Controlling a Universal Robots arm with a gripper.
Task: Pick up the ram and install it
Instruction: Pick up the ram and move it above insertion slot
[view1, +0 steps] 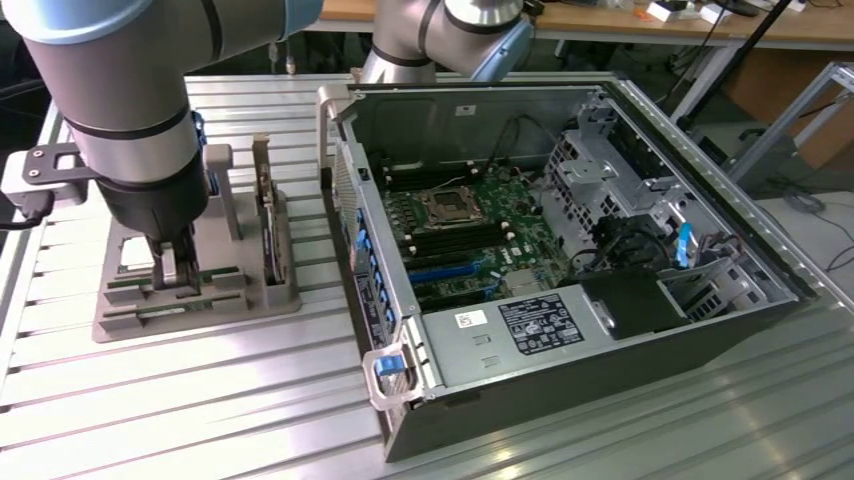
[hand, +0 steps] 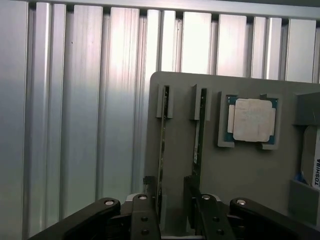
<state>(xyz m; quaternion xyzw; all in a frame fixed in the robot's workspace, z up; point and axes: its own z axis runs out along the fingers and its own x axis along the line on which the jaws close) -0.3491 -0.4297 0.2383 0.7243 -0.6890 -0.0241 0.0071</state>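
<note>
- Two-fingered gripper (view1: 174, 272): part open, nothing held; set low over grey holder (view1: 127, 318)
- the ram (hand: 161, 145): green stick on edge in its slot, running out from between the fingers (hand: 144, 220), close against the inner side of one; contact not discernible
- twin stick (hand: 200, 135): on edge in the parallel slot, roughly in line with the other finger rather than clear of it
- processor chip (hand: 251, 120): flat in its pocket, outside the fingers, beyond the twin stick
- computer case (view1: 561, 270): side open, board exposed, well apart from the fingers
- Step in hand, as judged: grasp on the ram not yet made
- Handling note: centre the fingers on the ram alone, twin stick left outside; close squarely on the flat faces; keep any pull in line with the slot, no tilt, lest the thin board bind or flex
</note>
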